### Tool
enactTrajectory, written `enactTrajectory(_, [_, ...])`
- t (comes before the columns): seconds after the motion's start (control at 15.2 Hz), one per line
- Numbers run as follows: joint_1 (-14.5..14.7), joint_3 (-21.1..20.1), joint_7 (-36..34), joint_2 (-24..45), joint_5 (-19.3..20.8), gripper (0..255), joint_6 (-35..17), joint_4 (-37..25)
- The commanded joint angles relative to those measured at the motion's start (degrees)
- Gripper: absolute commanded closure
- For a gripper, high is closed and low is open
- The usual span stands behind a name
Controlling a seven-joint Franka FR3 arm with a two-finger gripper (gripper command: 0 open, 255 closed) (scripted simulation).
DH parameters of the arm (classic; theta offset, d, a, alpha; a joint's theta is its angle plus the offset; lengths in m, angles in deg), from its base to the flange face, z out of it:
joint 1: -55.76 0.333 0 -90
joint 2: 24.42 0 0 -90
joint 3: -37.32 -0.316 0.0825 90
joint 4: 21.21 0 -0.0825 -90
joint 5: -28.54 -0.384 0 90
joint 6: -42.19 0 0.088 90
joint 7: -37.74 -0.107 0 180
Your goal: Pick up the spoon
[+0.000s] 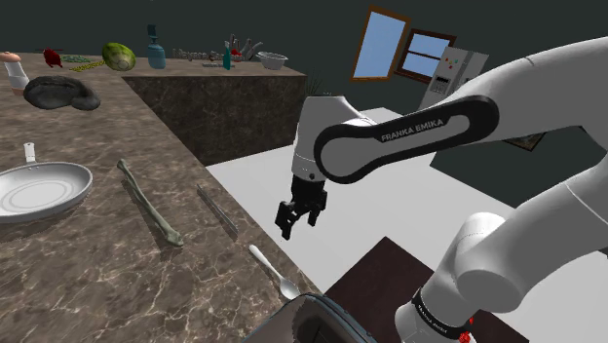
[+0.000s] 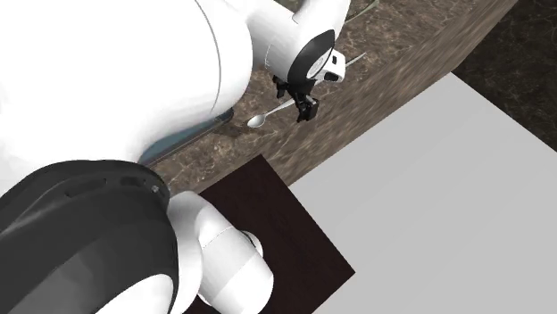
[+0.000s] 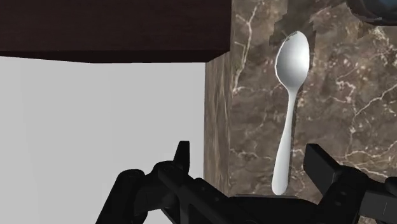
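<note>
The gripper's (image 3: pixel 249 156) jaws stood apart, empty. The spoon (image 3: pixel 289 108) lay on the marble counter (image 3: pixel 356 127) ahead of them, nearer one finger, untouched. In the second exterior view the gripper hid only part of its handle.

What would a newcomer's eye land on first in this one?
First, the big white arm sweeping across the shoulder view, with its black claw open and hanging by the edge of the brown marble counter. Next, the shiny spoon lying on that counter near the edge. In the wrist view its handle points towards the claw, untouched.
</note>
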Motion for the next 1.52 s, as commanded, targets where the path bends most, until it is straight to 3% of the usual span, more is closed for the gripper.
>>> enactTrajectory(0.0, [0.9,-1.3,-1.2,3.5,-1.4,0,-2.7,-1.0])
enactTrajectory(0.33, [2.7,-4.1,-3.4,12.9,-3.5,0,-9.1,-4.3])
enactTrajectory(0.92, [2.9,-4.5,-2.8,17.7,-3.3,0,-15.6,-2.5])
enactTrajectory(0.99, [2.9,-4.6,-2.9,17.8,-3.3,255,-15.6,-2.6])
enactTrajectory(1.45, [2.9,-4.6,-2.9,17.7,-3.3,255,-15.5,-2.5])
